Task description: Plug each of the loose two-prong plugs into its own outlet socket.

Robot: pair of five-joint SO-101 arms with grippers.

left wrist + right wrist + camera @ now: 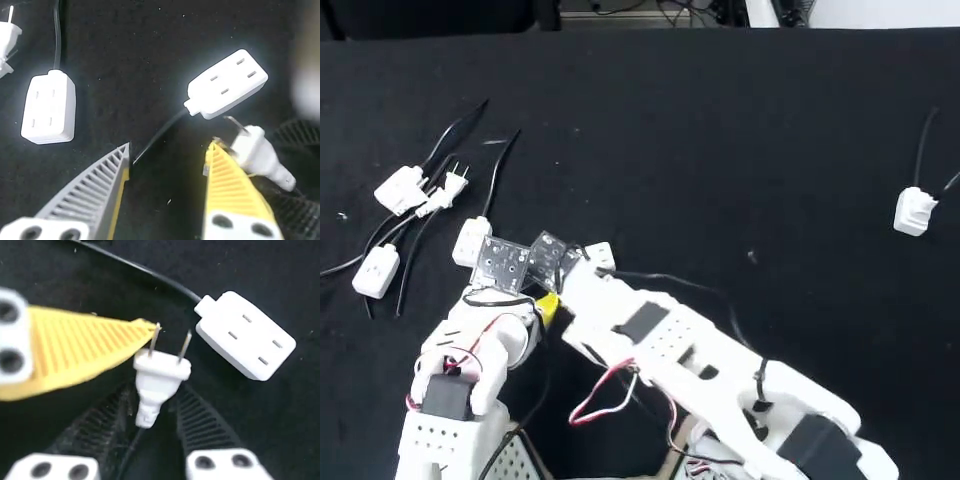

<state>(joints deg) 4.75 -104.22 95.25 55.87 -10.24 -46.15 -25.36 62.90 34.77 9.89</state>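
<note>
My right gripper (156,392) is shut on a white two-prong plug (160,374), its black fingers on the plug body. The prongs point past a white outlet socket (246,336) lying on the black table a short way to their right. The same plug (256,151) sits just beside the yellow finger (227,185) of my left gripper (170,147), which is open with nothing between its fingers. This socket (227,84) lies just beyond them. In the high view both arms meet near the socket (599,256). A second socket (48,107) lies to one side.
At the far left of the table lie more sockets (376,270) (400,188), a loose plug (455,180) and tangled black cords. Another socket (916,211) with its cord sits alone at the far right. A socket (472,241) lies by the left arm.
</note>
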